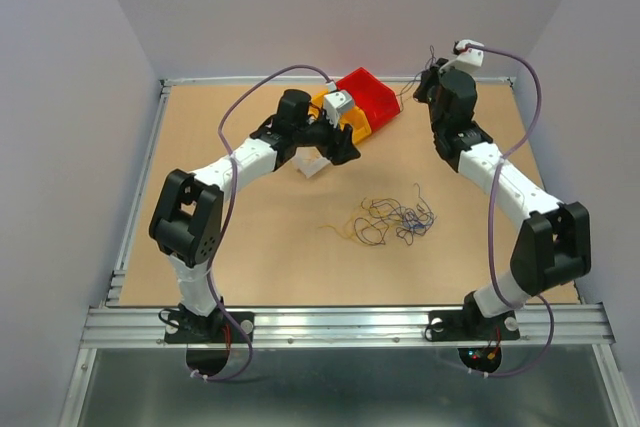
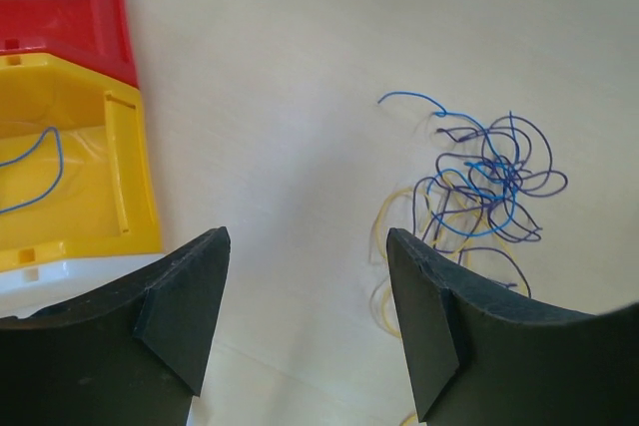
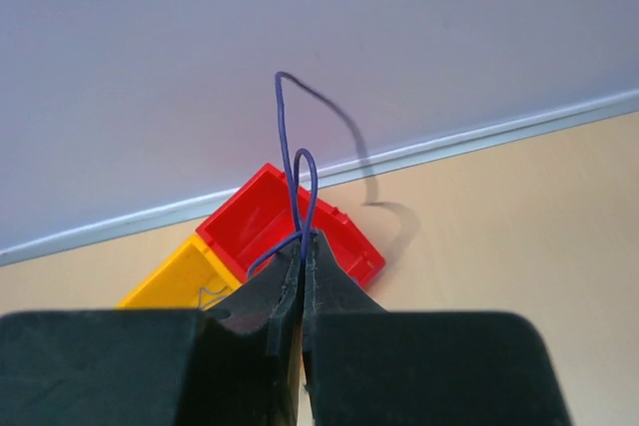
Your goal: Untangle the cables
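The cables (image 1: 385, 219) lie as a loose tangle of thin yellow, blue and dark purple wires on the table's middle. In the left wrist view the tangle (image 2: 489, 182) sits to the right of my left gripper (image 2: 307, 236), which is open over bare tabletop with nothing between its fingers. That left gripper (image 1: 345, 147) hovers beside the bins. My right gripper (image 1: 425, 87) is raised at the back right. Its jaws (image 3: 303, 236) are shut on a single purple wire (image 3: 310, 177) that loops up from the tips. One blue wire (image 2: 35, 172) lies inside the yellow bin.
A red bin (image 1: 370, 97), a yellow bin (image 1: 345, 119) and a white bin (image 1: 315, 165) stand in a row at the back centre. A metal rail (image 1: 140, 187) edges the table on the left, and grey walls close in the back and sides.
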